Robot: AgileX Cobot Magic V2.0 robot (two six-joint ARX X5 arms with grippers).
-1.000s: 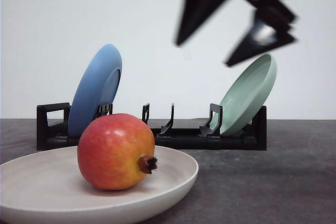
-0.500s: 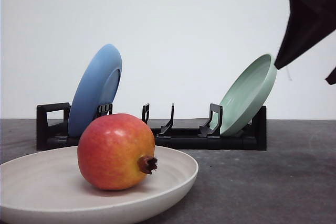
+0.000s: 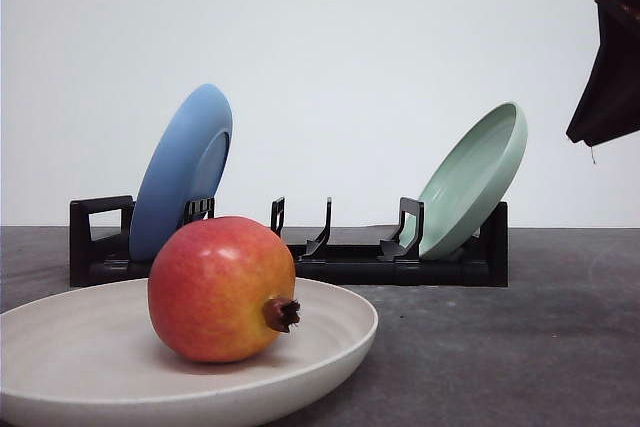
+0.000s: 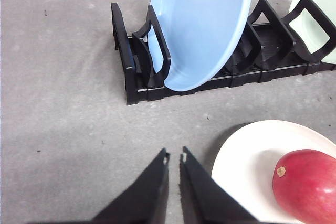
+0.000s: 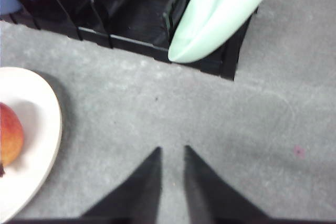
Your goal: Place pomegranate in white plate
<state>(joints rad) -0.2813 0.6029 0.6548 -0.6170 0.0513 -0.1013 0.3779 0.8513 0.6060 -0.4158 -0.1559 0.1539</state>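
Your pomegranate (image 3: 221, 289) sat inside the white plate (image 3: 330, 347), resting on its side toward the middle of the dish with the dark crown nub pointing sideways, so by my reading the placing step was complete and nothing was left except clearing the arms away. Your right gripper (image 5: 171, 153) hung above bare table (image 5: 252, 129), well apart from the plate, its fingers drawn to a narrow slit and carrying nothing. Your left gripper (image 4: 174, 157) looked the same: fingertips nearly touching, nothing between them, poised over the table just beside the plate's rim. Count for the record: one pomegranate; three plates in all, namely one white plate flat on the table, one blue plate (image 3: 183, 169) and one pale green plate (image 3: 474, 178), the latter two standing tilted at opposite ends of one black dish rack (image 3: 330, 265); two grippers.
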